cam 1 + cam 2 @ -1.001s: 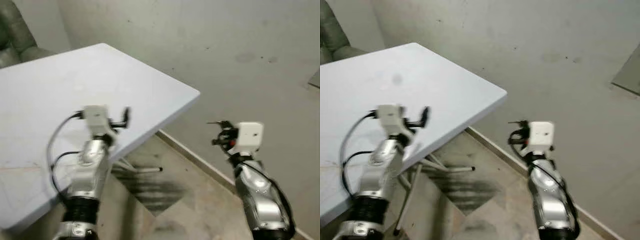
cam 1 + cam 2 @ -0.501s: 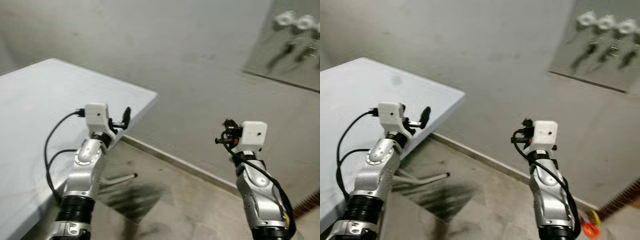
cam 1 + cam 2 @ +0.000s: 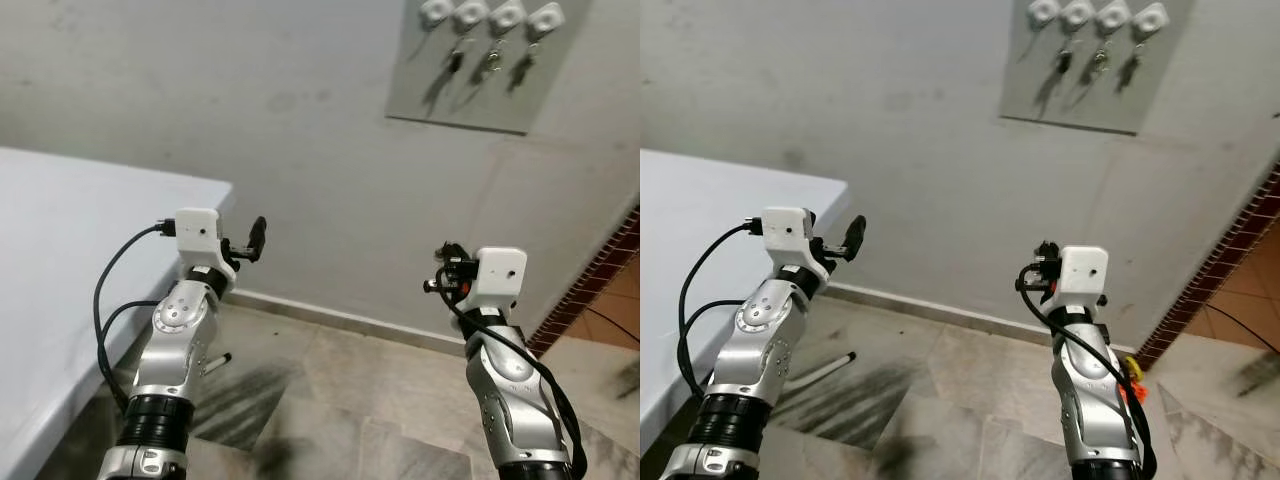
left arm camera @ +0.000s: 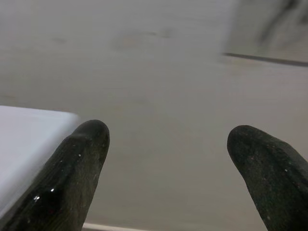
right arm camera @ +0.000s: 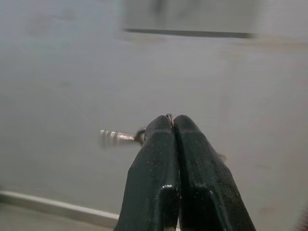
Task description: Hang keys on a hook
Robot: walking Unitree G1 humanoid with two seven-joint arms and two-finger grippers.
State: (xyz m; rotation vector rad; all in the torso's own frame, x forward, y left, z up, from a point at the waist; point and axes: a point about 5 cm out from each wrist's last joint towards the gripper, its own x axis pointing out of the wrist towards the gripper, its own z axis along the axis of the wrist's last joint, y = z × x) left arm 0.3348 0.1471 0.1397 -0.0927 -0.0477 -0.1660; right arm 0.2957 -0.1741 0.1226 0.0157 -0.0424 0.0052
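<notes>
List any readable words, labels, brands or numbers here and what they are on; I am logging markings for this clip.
None can be read.
Hook board: no text visible.
Keys on the hooks: too small to show any markings.
Wrist camera housings: plain white, no label visible.

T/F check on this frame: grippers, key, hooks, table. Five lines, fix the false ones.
1. The right gripper is shut on a key. True.
2. The left gripper is shut. False: its fingers stand wide apart, holding nothing.
3. The hooks are on a panel high on the wall. True.
4. The table is on the robot's right. False: it is on the left.
5. The key already hangs on a hook. False: it is in the right gripper, well below them.
</notes>
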